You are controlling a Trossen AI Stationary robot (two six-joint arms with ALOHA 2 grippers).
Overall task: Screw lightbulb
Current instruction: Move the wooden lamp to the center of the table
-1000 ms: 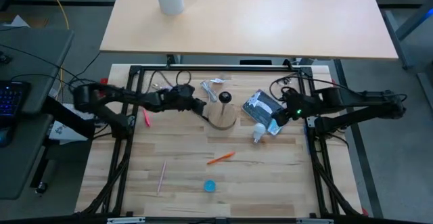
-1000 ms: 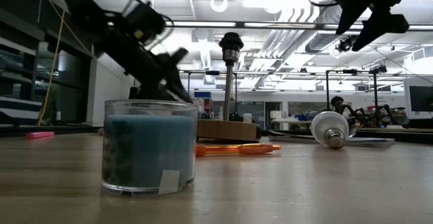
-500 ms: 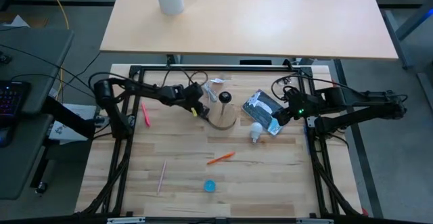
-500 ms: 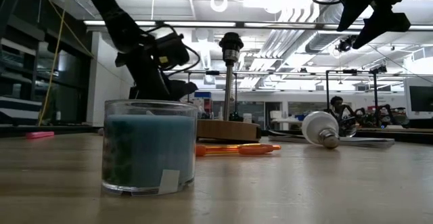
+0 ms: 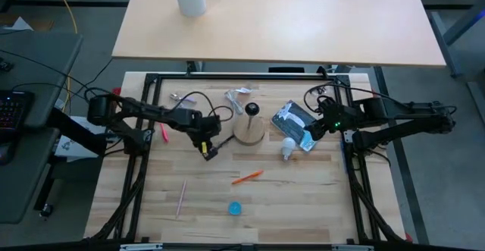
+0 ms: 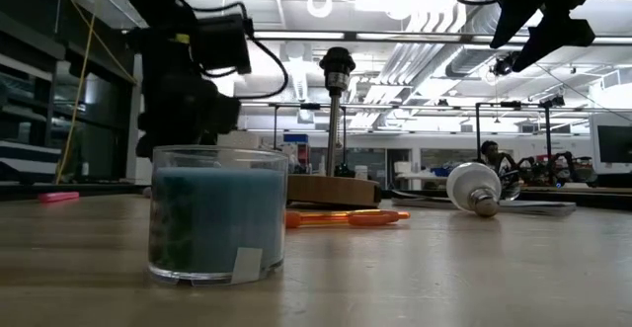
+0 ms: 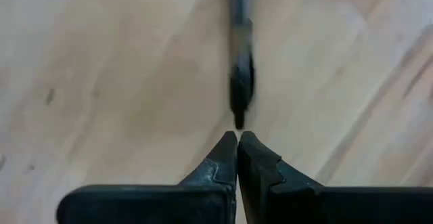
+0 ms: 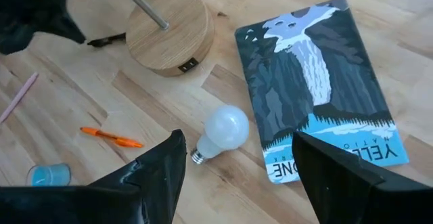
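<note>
**Bulb loose on the desk, neither hand on it**

While you look at the high view, note the lightbulb (image 5: 288, 148) lying on its side on the desk (image 5: 303, 198), toward the right half, just beside the near corner of the picture book (image 5: 295, 123). Nothing grips it. In the low view the lightbulb (image 6: 474, 188) rests with its screw end pointing toward the camera, glass end away. In the right wrist view the bulb (image 8: 222, 132) sits between the book (image 8: 318, 82) and the orange pen (image 8: 111, 138), apart from both.

Your right hand (image 5: 312, 136) hangs over the book's near edge, close to the bulb but above it, fingers spread wide and empty; the right wrist view shows the two dark fingers (image 8: 159, 173) well apart with the bulb framed between them, no contact.

Your left hand (image 5: 207, 149) is down near the desk surface, left of the round wooden lamp base (image 5: 248, 131), apart from it. Its fingertips (image 7: 226, 153) are pressed together, nothing between them; a thin dark blurred thing (image 7: 241, 82) lies on the wood just past the tips, can't tell what it is.

Lamp base stands near the desk's middle toward the far edge, socket post (image 6: 337, 80) upright and bare. Orange pen (image 5: 247, 177) lies nearer the front edge, blue candle jar closer still to that edge, pink stick (image 5: 181, 197) front-left. Glass candle jar (image 6: 217, 212) fills the low view's foreground.
</note>
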